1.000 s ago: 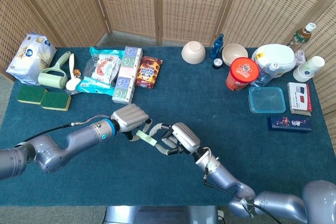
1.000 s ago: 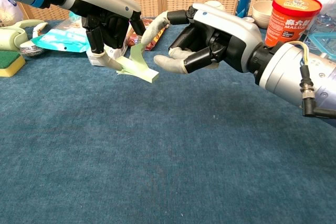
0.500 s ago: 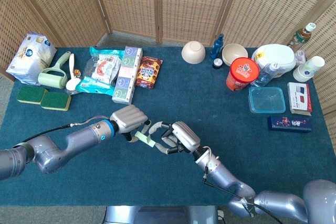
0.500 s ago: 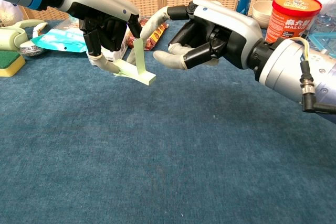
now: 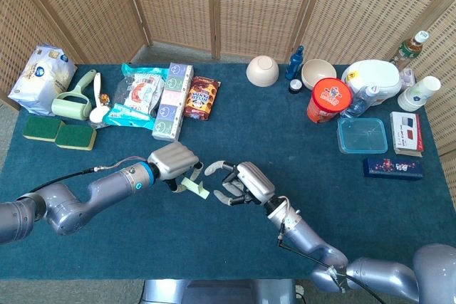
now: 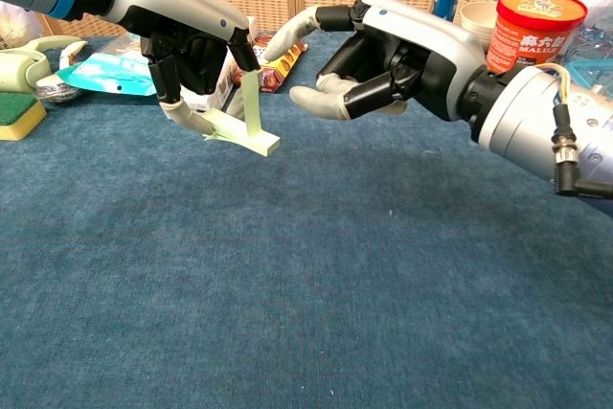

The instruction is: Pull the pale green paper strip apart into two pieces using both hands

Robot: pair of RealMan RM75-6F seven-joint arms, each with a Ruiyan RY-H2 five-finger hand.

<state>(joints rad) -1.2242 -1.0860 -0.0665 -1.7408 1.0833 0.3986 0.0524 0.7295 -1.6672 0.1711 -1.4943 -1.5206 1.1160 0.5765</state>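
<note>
Right hand [image 6: 369, 64] drawn back from the pale green paper strip [image 6: 246, 122], fingers apart, holding nothing; strip left pinched only in left hand [image 6: 192, 50], hanging folded above the tabletop [image 6: 306, 284]. Not torn yet, apparently; regrasp needed. Blue cloth surface, wicker screens [image 5: 214, 5] behind

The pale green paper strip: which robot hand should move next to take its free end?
The right robot hand: open, beside the strip and not touching it. The left robot hand already holds the strip.
</note>
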